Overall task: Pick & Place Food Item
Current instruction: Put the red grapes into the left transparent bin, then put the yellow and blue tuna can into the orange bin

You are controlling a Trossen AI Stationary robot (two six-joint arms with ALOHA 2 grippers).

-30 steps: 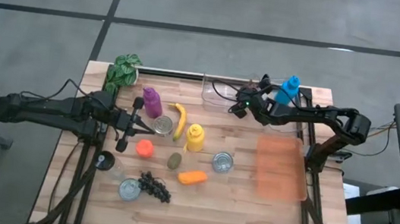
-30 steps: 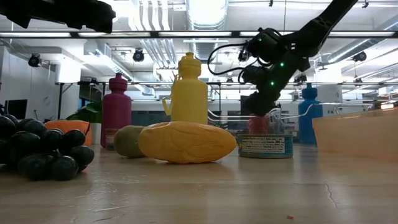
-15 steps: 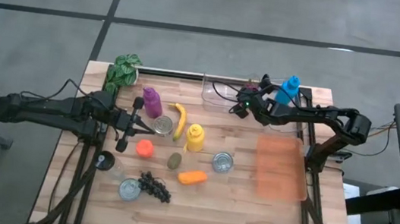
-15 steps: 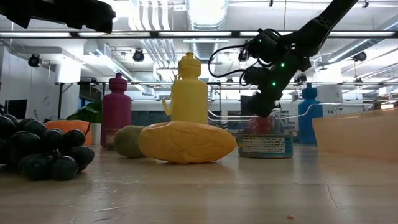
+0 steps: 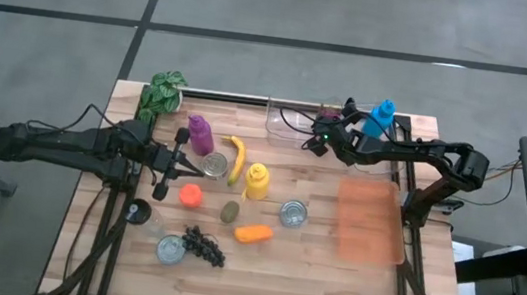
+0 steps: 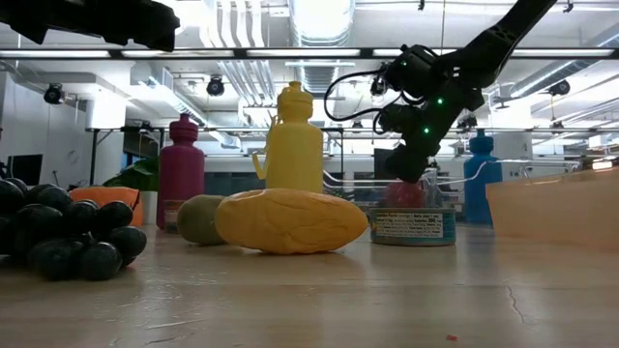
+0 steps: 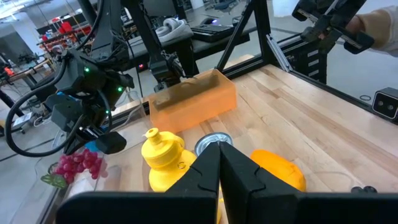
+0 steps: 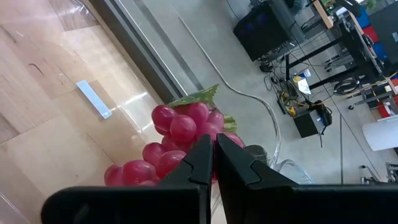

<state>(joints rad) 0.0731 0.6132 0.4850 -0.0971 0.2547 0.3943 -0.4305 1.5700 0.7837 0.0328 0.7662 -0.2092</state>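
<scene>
Can label [image 6: 409,226] unreadable. Right gripper [image 8: 208,163] closed on red grapes [image 8: 180,134] over clear tray [image 5: 292,123] (bench rear). Left gripper [image 7: 219,163] closed, empty.

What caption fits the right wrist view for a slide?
Right gripper shut on red grapes above the clear tray.

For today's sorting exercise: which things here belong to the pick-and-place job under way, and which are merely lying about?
In the job: right gripper, shut on red grapes; clear bin.

Lying about: banana, yellow bottle, orange carrot, black grapes, purple bottle, left gripper.
</scene>
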